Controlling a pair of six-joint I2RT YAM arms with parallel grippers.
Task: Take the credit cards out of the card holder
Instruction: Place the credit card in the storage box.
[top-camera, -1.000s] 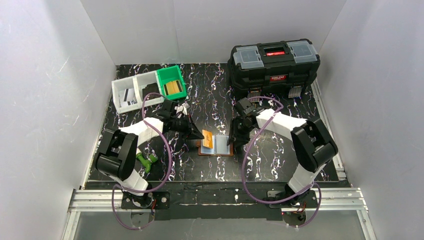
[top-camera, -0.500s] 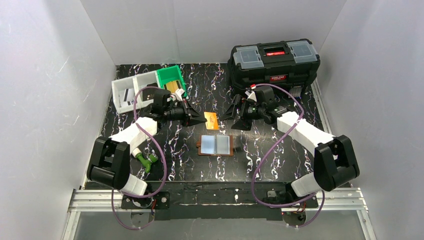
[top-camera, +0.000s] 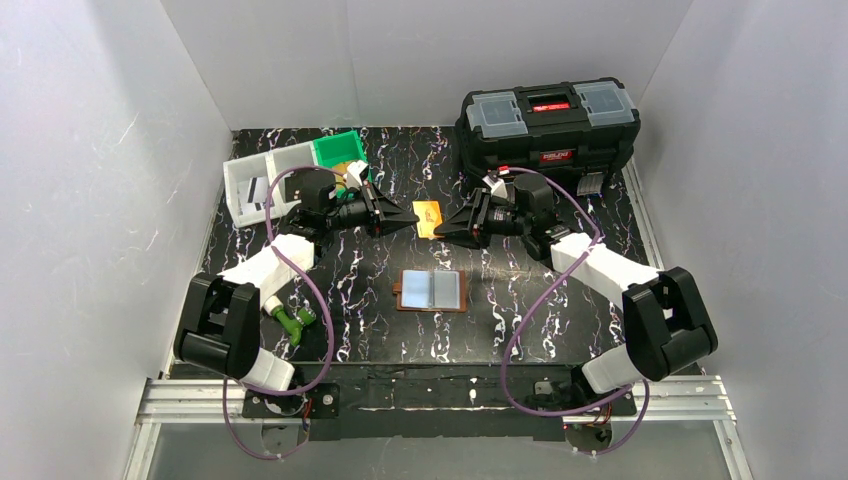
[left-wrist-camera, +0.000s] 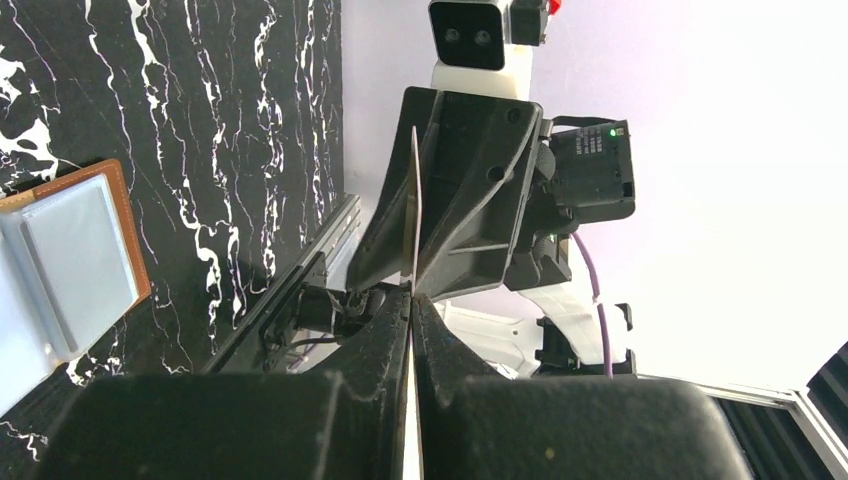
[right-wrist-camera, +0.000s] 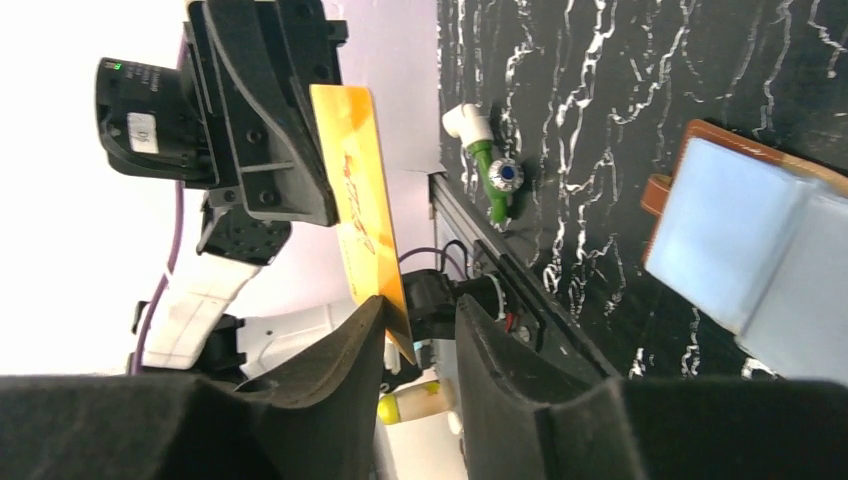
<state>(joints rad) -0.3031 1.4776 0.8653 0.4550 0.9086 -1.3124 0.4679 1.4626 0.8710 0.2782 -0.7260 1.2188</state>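
Observation:
The card holder (top-camera: 432, 290) lies open on the table, brown-edged with pale grey-blue pockets up; it also shows in the left wrist view (left-wrist-camera: 65, 260) and the right wrist view (right-wrist-camera: 740, 240). My left gripper (top-camera: 410, 215) is shut on an orange credit card (top-camera: 428, 218) and holds it in the air behind the holder. In the left wrist view the card (left-wrist-camera: 413, 210) shows edge-on between the shut jaws of that gripper (left-wrist-camera: 411, 295). My right gripper (top-camera: 446, 228) faces it from the right. Its jaws (right-wrist-camera: 420, 305) stand apart around the card's (right-wrist-camera: 360, 215) free corner, which touches one finger.
A big black toolbox (top-camera: 548, 120) stands at the back right. White bins (top-camera: 262, 185) and a green bin (top-camera: 338, 152) stand at the back left. A green and white object (top-camera: 292, 322) lies near the left arm's base.
Both grippers rose from the holder and moved to the back. The left one carried the orange card away from it. The right one came in to the card from the right.

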